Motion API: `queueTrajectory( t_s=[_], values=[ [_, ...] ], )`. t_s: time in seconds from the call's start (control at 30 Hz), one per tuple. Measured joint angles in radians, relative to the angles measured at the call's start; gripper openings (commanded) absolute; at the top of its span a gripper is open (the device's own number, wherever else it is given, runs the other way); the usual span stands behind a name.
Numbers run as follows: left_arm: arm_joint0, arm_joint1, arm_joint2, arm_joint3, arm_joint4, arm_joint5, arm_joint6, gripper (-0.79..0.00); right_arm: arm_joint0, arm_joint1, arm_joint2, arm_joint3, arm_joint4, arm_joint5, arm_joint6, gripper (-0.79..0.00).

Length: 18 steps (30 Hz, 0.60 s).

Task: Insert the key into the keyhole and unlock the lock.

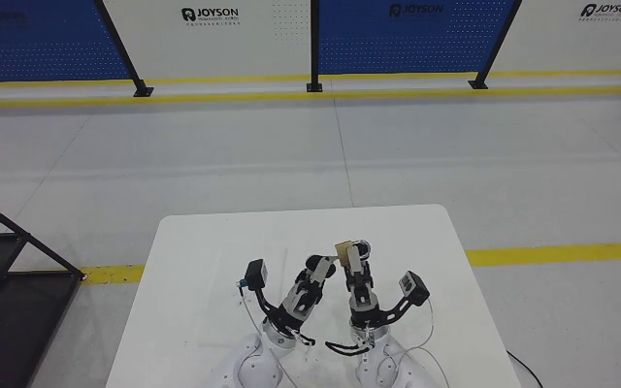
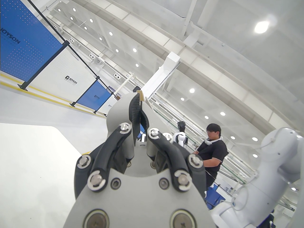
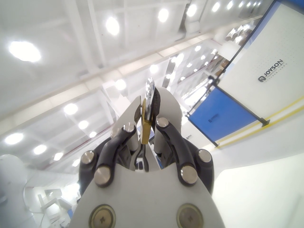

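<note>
Both arms are raised above the white table [image 1: 204, 291]. My right gripper [image 1: 353, 258] is shut on a brass padlock [image 1: 343, 252], holding it up in the air. In the right wrist view the padlock [image 3: 145, 129] sits edge-on between the fingers of the right gripper [image 3: 147, 106], its silver shackle [image 3: 149, 90] sticking out past the tips. My left gripper [image 1: 322, 266] is just left of the padlock, angled toward it. In the left wrist view the left gripper [image 2: 138, 102] is shut on a small key [image 2: 140, 95], and a bit of the brass padlock shows beyond the pads.
The table top [image 2: 28, 167] around the arms is bare white. Part of the right arm [image 2: 273, 167] shows close by in the left wrist view. Blue and white partition panels [image 1: 408, 34] stand on the floor far behind the table.
</note>
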Motion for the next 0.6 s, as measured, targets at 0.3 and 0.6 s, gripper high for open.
queueTrajectory(
  t_s=[0.3,0.6],
  values=[
    [0.001,-0.005,0.003,0.001,0.025,0.010,0.012,-0.785,-0.003,-0.005,0.004,0.004,-0.023,0.003,0.016,-0.785],
    [0.005,-0.006,0.000,0.001,0.064,0.016,0.040,-0.785,-0.005,-0.010,0.012,0.003,-0.010,0.005,0.038,-0.785]
  ],
)
